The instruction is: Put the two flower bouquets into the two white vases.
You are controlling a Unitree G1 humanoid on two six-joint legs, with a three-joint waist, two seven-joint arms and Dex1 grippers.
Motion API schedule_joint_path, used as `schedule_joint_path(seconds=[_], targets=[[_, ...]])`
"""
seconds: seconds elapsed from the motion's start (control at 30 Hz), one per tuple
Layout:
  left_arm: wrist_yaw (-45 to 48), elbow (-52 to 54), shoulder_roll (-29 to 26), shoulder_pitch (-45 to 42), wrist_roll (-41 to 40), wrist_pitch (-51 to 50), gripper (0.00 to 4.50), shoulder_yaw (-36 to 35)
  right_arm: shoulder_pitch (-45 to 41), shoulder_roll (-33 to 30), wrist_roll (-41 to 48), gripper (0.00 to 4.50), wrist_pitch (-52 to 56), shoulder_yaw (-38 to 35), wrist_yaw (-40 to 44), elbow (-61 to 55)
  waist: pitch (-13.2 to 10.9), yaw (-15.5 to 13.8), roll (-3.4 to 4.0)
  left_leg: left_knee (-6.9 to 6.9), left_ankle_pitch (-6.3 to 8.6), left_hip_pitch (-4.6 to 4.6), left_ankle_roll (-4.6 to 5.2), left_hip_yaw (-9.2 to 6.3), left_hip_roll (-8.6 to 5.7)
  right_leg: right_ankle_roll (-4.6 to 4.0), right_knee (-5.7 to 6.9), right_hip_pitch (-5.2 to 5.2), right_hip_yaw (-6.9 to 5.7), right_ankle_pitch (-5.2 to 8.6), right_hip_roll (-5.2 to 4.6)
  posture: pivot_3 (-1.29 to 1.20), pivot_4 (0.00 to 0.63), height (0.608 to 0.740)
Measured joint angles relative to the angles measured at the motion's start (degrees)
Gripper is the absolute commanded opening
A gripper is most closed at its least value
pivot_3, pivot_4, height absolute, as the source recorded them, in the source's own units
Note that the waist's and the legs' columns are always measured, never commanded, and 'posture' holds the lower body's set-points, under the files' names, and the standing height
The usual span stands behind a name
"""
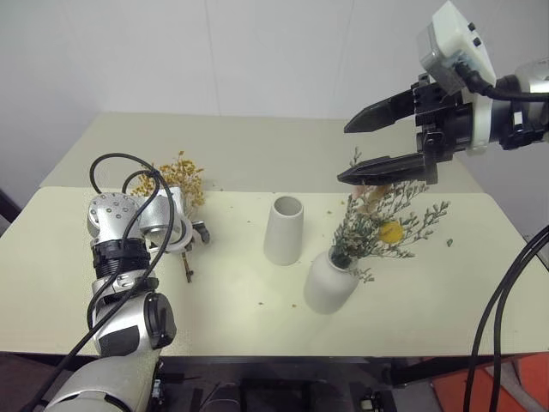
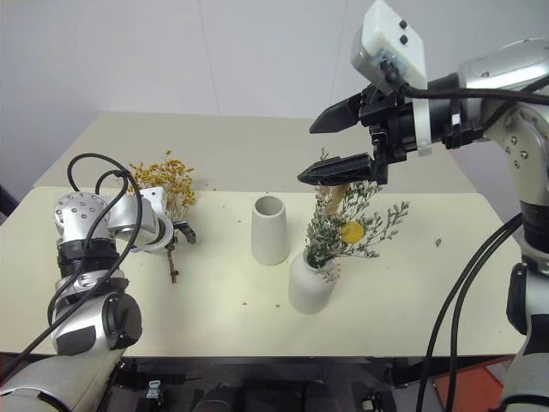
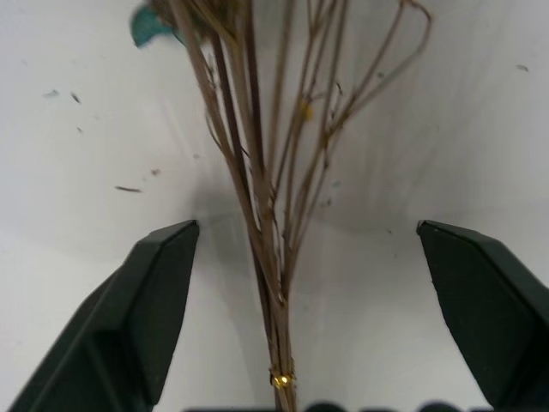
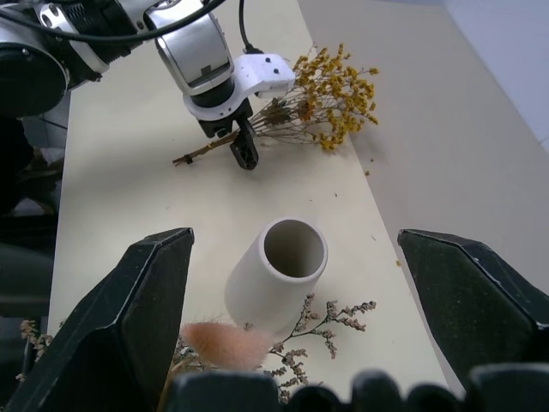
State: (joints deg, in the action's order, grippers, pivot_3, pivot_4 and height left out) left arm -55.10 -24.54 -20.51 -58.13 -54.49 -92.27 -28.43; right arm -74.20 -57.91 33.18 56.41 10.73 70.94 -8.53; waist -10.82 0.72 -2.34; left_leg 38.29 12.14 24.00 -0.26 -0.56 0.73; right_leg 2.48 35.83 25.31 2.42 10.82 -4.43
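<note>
The yellow bouquet (image 1: 178,183) lies flat on the counter (image 1: 232,283) under the left claw (image 3: 304,300), which gapes wide and empty astride its stems (image 3: 273,257), stems running along the claw's reach between the fingers, blossoms farther out; the right claw (image 1: 364,146), open and empty, hangs well apart

the table (image 1: 257,318), lower centre of the left eye view, is showing a smooth, matt cream surface flecked with dry crumbs. the taller vase (image 1: 284,229) at centre and the squat vase (image 1: 328,283) just right of it are presenting as matt white ceramic, unglazed in look. the yellow bouquet (image 1: 182,178), centre left, is appearing dry and brittle on thin woody stems. the grey-green bouquet (image 1: 386,219) is looking dry, with a fluffy pink plume. the left gripper (image 3: 300,300) is showing matt black plastic fingers (image 3: 146,300).
</note>
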Motion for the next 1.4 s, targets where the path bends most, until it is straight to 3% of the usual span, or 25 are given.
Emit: schedule_joint_path(seconds=[0.33, 0.4, 0.67, 0.77, 0.87, 1.07, 1.27, 1.4], targets=[[8.03, 0.32, 2.36, -0.95, 12.37, 0.02, 0.51, -2.32, 0.53, 0.0, -0.5, 4.5, 0.08, 0.0, -0.14, -0.04, 0.01, -0.34, -0.01, 0.0, 0.0, -0.14, -0.01, 0.0, -0.02, 0.01, 0.0, -0.16, -0.01, 0.01, -0.02, 0.0, 0.15, 0.74], [8.98, 0.47, 3.45, -1.37, 14.1, 0.05, 0.06, -3.73, 0.53, 0.02, -0.52, 4.5, 0.08, -0.01, -0.17, -0.03, 0.01, -0.49, -0.01, 0.0, -0.01, -0.16, -0.01, 0.01, -0.02, 0.01, 0.0, -0.17, -0.02, 0.01, -0.02, 0.0, 0.15, 0.74], [13.33, 2.9, 5.8, -1.82, 20.93, 0.09, 0.06, -7.69, 0.69, 0.04, -0.57, 4.5, 0.07, -0.01, -0.34, 0.05, 0.01, -0.38, -0.01, 0.0, -0.01, -0.19, -0.03, 0.01, -0.01, 0.01, 0.03, -0.18, -0.01, 0.01, -0.01, 0.0, 0.15, 0.74], [17.61, 9.76, 6.0, 1.97, 23.12, 2.94, 0.06, -3.77, 0.91, -0.09, -0.62, 4.5, 0.07, -0.02, -0.24, 0.07, 0.01, -0.09, -0.01, -0.03, -0.01, -0.14, -0.04, 0.01, 0.0, 0.01, -0.02, -0.13, 0.0, 0.0, -0.02, 0.0, 0.15, 0.74], [25.62, 17.03, 2.64, 6.87, 24.69, 9.11, 0.06, 3.98, 1.32, -0.44, -0.96, 4.5, 0.06, -0.03, -0.18, 0.06, 0.01, 0.13, -0.01, -0.06, -0.03, -0.12, -0.07, 0.04, 0.01, -0.02, 0.01, -0.06, 0.04, -0.01, 0.0, 0.0, 0.15, 0.74], [46.55, 25.96, -1.84, 9.19, 19.17, 22.4, 0.06, 2.13, 2.12, -0.84, -1.04, 4.5, 0.08, -0.54, -0.7, -0.92, 0.01, 0.1, -0.01, -0.07, -0.04, -0.15, -0.08, 0.06, 0.04, -0.05, -0.04, -0.09, 0.02, -0.02, 0.01, 0.0, 0.15, 0.74], [62.82, 25.0, -2.11, 5.68, 9.54, 28.66, 0.06, -1.84, 2.72, -0.89, -0.7, 4.5, 0.62, -2.02, -1.37, -2.26, 0.01, -0.04, -0.01, -0.05, -0.04, -0.13, -0.06, 0.07, 0.05, -0.03, -0.05, -0.11, 0.0, -0.01, 0.01, 0.0, 0.15, 0.74], [74.75, 21.13, -3.23, 2.18, 6.86, 32.34, 0.06, 1.21, 3.45, -1.54, -0.08, 4.5, 2.17, -3.07, -2.31, -3.5, 0.01, 0.07, -0.01, -0.04, -0.04, -0.15, -0.05, 0.08, 0.05, -0.03, -0.03, -0.14, 0.0, 0.0, 0.03, 0.0, 0.15, 0.74]])
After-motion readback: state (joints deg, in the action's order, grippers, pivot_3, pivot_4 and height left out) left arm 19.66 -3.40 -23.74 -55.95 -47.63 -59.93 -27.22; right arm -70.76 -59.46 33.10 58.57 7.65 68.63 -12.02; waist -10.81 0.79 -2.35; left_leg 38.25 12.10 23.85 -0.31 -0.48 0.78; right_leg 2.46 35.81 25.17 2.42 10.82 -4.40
